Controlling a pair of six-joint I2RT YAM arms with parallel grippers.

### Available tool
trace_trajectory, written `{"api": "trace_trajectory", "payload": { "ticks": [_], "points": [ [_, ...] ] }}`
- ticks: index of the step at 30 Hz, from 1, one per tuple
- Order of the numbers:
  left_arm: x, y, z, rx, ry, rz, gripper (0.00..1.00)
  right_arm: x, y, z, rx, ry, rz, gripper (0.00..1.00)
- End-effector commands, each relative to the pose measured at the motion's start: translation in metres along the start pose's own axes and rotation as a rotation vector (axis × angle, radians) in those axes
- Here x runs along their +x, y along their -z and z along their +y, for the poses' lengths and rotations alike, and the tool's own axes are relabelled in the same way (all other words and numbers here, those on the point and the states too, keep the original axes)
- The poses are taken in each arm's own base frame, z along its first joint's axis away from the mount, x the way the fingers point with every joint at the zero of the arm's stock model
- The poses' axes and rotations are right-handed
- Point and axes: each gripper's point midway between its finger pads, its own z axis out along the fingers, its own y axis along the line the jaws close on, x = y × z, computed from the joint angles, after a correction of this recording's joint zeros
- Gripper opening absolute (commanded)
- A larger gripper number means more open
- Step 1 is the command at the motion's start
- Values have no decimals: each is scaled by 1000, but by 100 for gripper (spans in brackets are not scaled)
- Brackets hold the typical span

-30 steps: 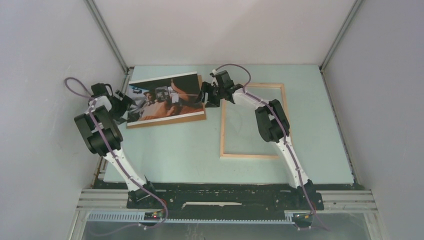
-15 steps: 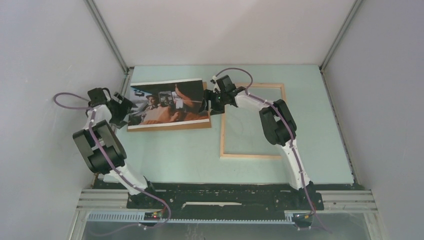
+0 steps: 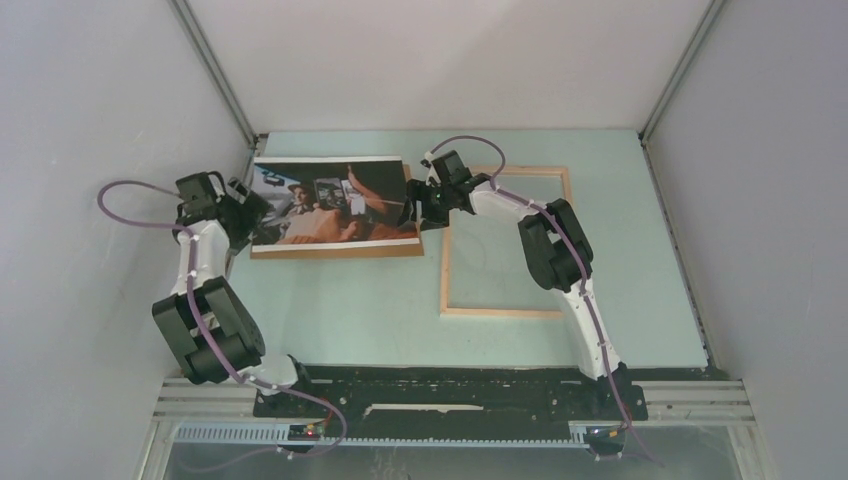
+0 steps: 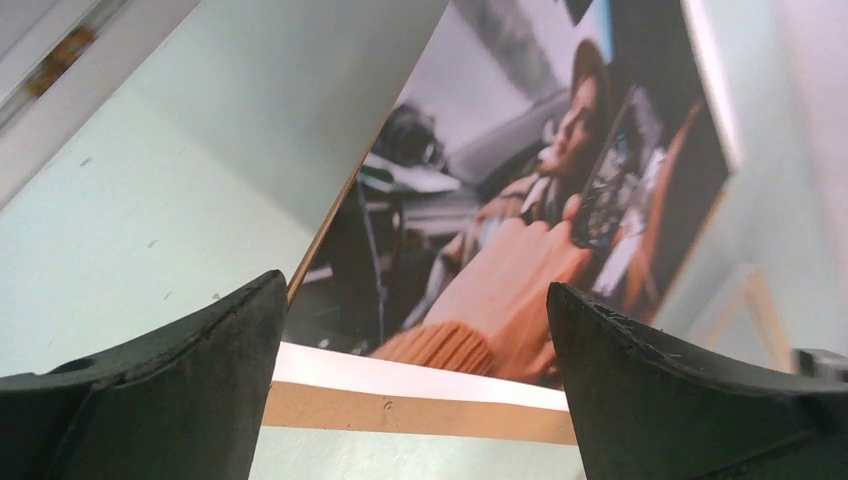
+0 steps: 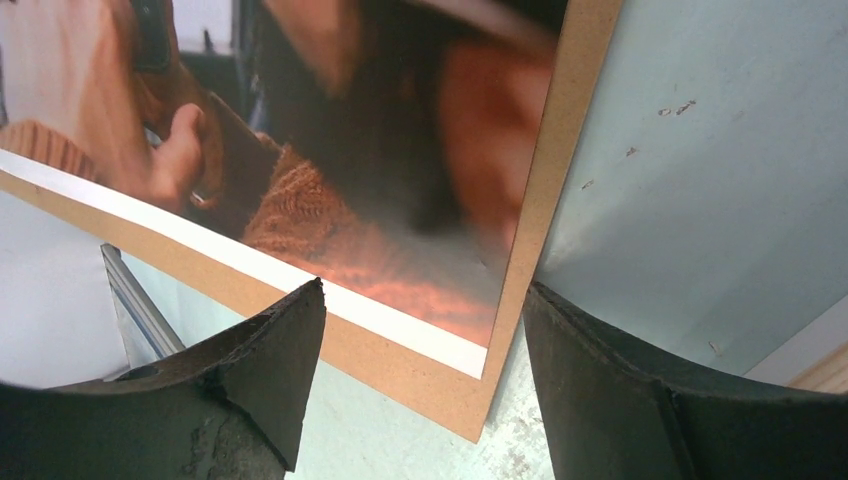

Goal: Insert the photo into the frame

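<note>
The photo (image 3: 335, 203) lies on a brown board (image 3: 340, 249) left of the frame (image 3: 505, 240), the left gripper (image 3: 248, 212) and right gripper (image 3: 408, 205) at its ends, jaws spread

**SURFACE MATERIALS AND FINISH**

Photo (image 3: 335, 203): glossy paper print with a white border; its sheen shows in the right wrist view.
Backing board (image 3: 330, 251): brown fibreboard, matt, smooth.
Frame (image 3: 444, 270), right of centre: light bare-looking wood; pane (image 3: 500, 260) clear.
Table (image 3: 350, 310): pale green, matt, lightly specked.
</note>
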Motion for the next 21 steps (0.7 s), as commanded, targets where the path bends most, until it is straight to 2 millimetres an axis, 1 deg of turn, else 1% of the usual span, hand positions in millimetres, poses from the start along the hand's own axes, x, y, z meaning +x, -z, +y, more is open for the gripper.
{"api": "trace_trajectory", "payload": {
  "ticks": [1, 3, 5, 6, 8, 9, 10, 11, 14, 16, 17, 18, 19, 20, 21],
  "points": [
    [18, 18, 19, -234, -93, 56, 100, 28, 1, 28, -36, 37, 72, 80],
    [10, 25, 38, -364, -112, 8, 100, 29, 6, 30, -34, 41, 66, 80],
    [0, 34, 49, -447, -115, -58, 100, 30, 12, 34, -41, 44, 65, 80],
    [-2, 36, 49, -456, -119, -81, 100, 30, 14, 36, -45, 45, 63, 80],
    [-7, 37, 42, -443, -136, -117, 100, 30, 20, 43, -68, 45, 57, 80],
    [-8, 35, 36, -423, -149, -117, 100, 31, 22, 46, -83, 40, 59, 80],
    [-3, 29, 28, -384, -164, -88, 100, 32, 24, 49, -98, 35, 59, 80],
    [4, 23, 16, -329, -173, -45, 100, 33, 25, 50, -108, 24, 58, 80],
    [43, -2, -27, -111, -168, 152, 100, 39, 29, 56, -149, -16, 64, 79],
    [67, -13, -52, -13, -190, 222, 100, 51, 32, 66, -208, -52, 90, 79],
    [77, -16, -60, 7, -210, 236, 100, 67, 32, 68, -241, -73, 110, 79],
    [85, -18, -67, 21, -223, 243, 100, 75, 35, 78, -288, -70, 114, 79],
    [95, -19, -72, 41, -221, 251, 100, 81, 38, 87, -331, -53, 111, 79],
    [105, -18, -79, 74, -214, 262, 100, 86, 43, 91, -347, -32, 110, 79],
    [113, -16, -85, 110, -201, 261, 100, 88, 46, 90, -332, -14, 106, 79]
  ]
}}
